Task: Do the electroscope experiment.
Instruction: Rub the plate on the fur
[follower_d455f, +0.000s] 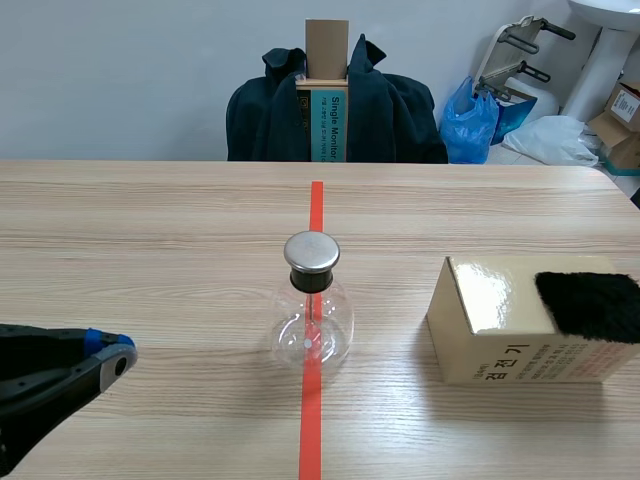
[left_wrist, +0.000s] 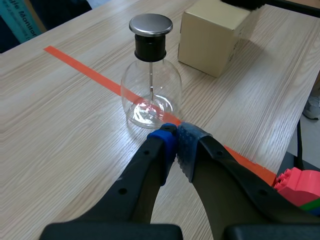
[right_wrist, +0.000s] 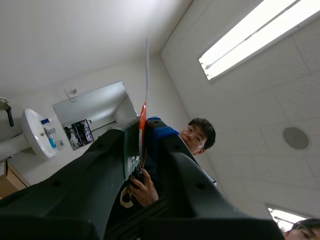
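A clear glass electroscope flask (follower_d455f: 311, 325) with a round metal cap (follower_d455f: 311, 252) stands on the red tape line at the table's middle. In the left wrist view the flask (left_wrist: 151, 95) is just ahead of my left gripper (left_wrist: 175, 142), which is shut on nothing. In the scene view the left gripper (follower_d455f: 115, 355) lies low at the left, apart from the flask. A cream cardboard box (follower_d455f: 500, 330) with a black fur pad (follower_d455f: 590, 305) on top sits right of the flask. My right gripper (right_wrist: 145, 130) points up at the ceiling, shut on a thin flat strip (right_wrist: 146, 75).
A chair with a dark jacket (follower_d455f: 390, 110) stands behind the table's far edge. A blue bag (follower_d455f: 470, 125) and boxes lie at the back right. Coloured bricks (left_wrist: 300, 185) sit below the table edge. A person's hand (right_wrist: 142, 190) shows behind the right gripper.
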